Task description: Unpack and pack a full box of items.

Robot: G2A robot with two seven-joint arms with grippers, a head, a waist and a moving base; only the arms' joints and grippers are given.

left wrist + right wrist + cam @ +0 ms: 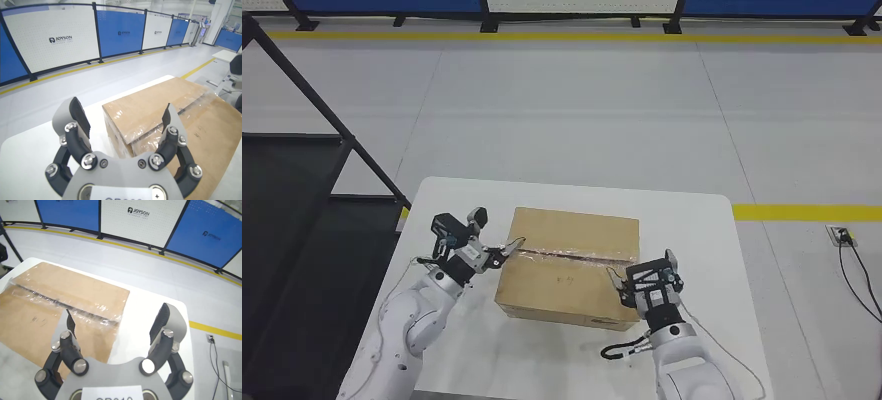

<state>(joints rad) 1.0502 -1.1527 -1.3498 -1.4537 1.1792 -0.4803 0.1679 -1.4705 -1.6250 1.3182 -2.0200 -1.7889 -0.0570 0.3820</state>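
White table (pixel 692 225), rounded corners, is viewed from above. At its left side the left gripper (pixel 497 232) is held w/ fingers spread apart, nothing between them: one finger over bare table, the other over the box end; contact can't be told. A brown cardboard box (pixel 572 275) is set at table centre, flaps closed, the top seam covered lengthwise by wrinkled clear tape (pixel 567 255). At the box's right end the right gripper (pixel 647 268) is held, fingers likewise apart & empty, straddling the box edge. Further right, a yellow floor line (pixel 802 212) & a cable (pixel 854 275) are seen.
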